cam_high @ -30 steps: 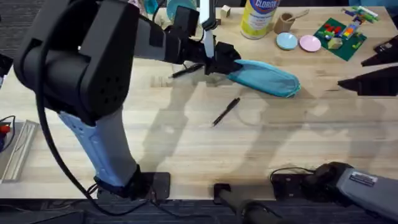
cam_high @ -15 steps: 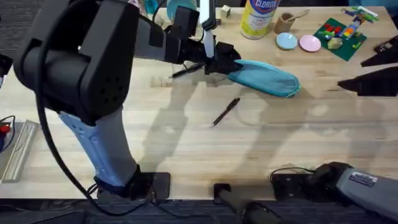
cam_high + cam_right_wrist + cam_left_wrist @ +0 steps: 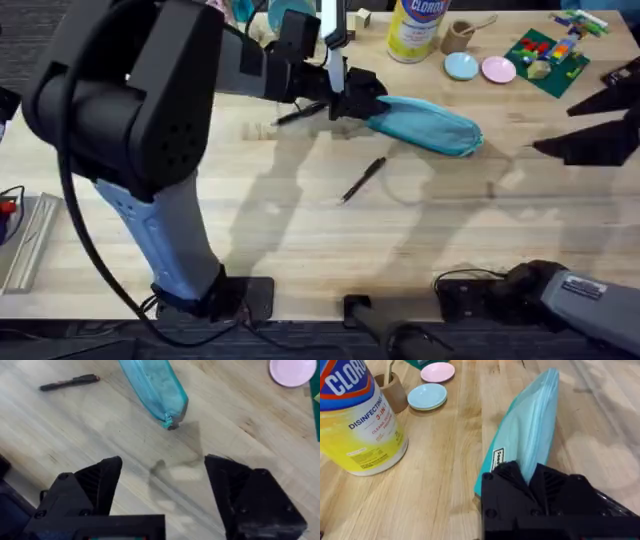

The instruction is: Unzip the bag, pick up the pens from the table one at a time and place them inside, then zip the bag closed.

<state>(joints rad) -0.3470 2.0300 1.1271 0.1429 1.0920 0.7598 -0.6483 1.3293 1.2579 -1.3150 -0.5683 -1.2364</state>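
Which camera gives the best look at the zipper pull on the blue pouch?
The right wrist view: the pull hangs clear at the pouch's free end. Overhead, that end is too small to make it out. The left wrist view looks along the pouch from the left gripper's end.

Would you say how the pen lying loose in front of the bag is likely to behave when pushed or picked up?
The pen is slim and round, so it may roll or pivot on the smooth table. It looks stiff and light. Its clip might check the roll.

pen on table before bag
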